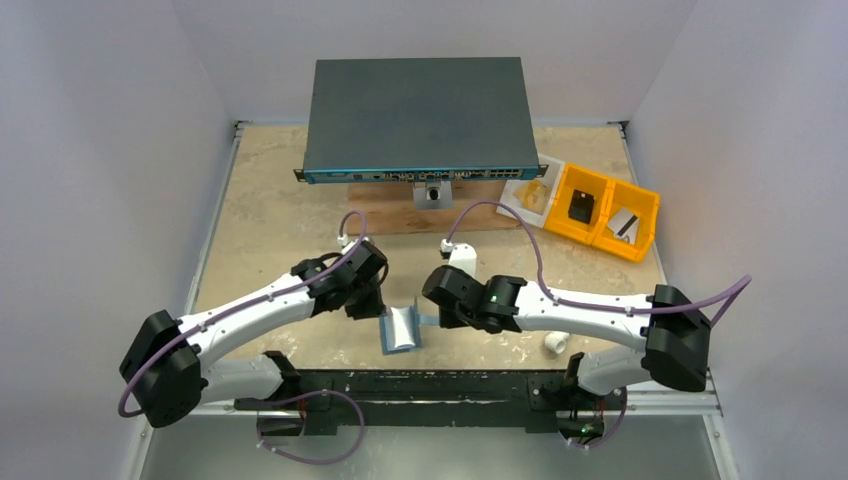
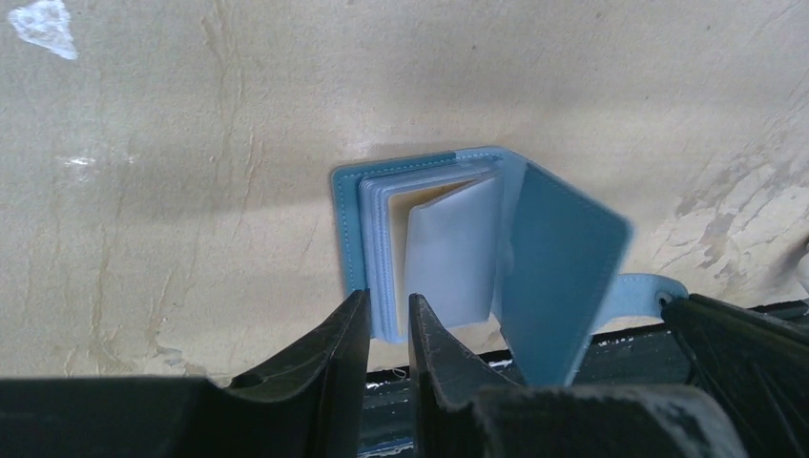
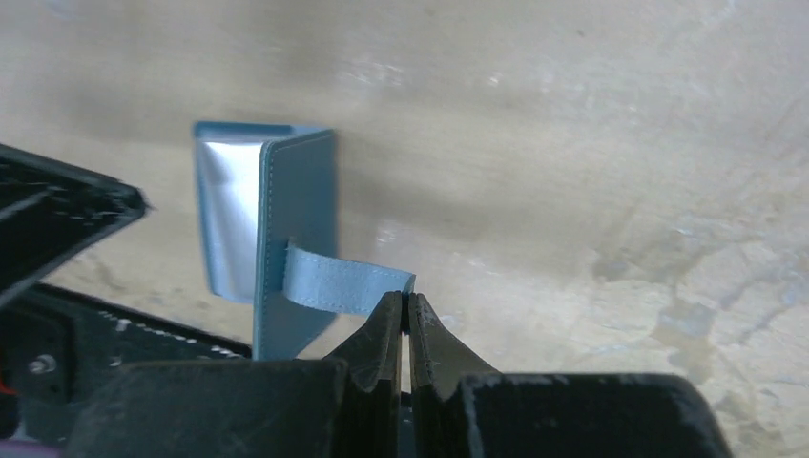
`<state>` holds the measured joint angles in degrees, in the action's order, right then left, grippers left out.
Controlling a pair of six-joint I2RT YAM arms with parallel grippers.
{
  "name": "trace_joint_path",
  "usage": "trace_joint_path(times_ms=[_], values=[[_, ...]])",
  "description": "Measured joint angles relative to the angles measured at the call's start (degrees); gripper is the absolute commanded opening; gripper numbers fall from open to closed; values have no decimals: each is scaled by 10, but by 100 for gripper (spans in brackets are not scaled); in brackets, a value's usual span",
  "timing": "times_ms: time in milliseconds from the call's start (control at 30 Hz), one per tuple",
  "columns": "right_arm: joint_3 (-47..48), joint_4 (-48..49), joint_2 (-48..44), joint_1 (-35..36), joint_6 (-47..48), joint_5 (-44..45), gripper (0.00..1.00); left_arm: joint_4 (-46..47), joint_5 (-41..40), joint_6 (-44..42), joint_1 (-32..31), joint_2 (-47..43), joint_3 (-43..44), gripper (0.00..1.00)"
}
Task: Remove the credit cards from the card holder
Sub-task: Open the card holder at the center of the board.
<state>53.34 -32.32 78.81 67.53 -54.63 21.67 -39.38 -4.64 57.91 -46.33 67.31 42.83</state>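
The steel-blue card holder (image 1: 400,328) lies open near the table's front edge, between my two grippers. In the left wrist view its left cover (image 2: 345,224) lies flat and its right cover (image 2: 563,267) is tilted up. A pale plastic page (image 2: 453,253) stands out from the stack of sleeves (image 2: 380,239). My left gripper (image 2: 386,298) (image 1: 368,308) has its fingers narrowly apart above the stack's near edge. My right gripper (image 3: 405,298) (image 1: 443,318) is shut on the end of the holder's strap (image 3: 343,281), holding the cover (image 3: 296,219) up.
A large dark grey box (image 1: 415,115) stands at the back, with a small grey part (image 1: 432,192) in front of it. Yellow bins (image 1: 600,212) and a plastic bag (image 1: 528,192) sit back right. A small white piece (image 1: 555,343) lies by the right arm. The table's black front rail (image 2: 582,348) runs just in front of the holder.
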Motion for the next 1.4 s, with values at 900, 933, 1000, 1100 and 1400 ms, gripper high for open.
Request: trace_joint_path(times_ms=[900,933,1000,1100,1400], values=[[-156,155,-19,-100,9,-58,0,53,37,1,-40,115,28,20],[-158,160,-14,-101,9,-61,0,54,38,1,-40,116,28,20],[-164,170,-4,-101,9,-65,0,55,38,1,-40,121,28,20],[-171,177,3,-101,8,-66,0,55,38,1,-40,126,28,20],[-174,180,1,-102,8,-63,0,61,37,2,-40,144,22,19]])
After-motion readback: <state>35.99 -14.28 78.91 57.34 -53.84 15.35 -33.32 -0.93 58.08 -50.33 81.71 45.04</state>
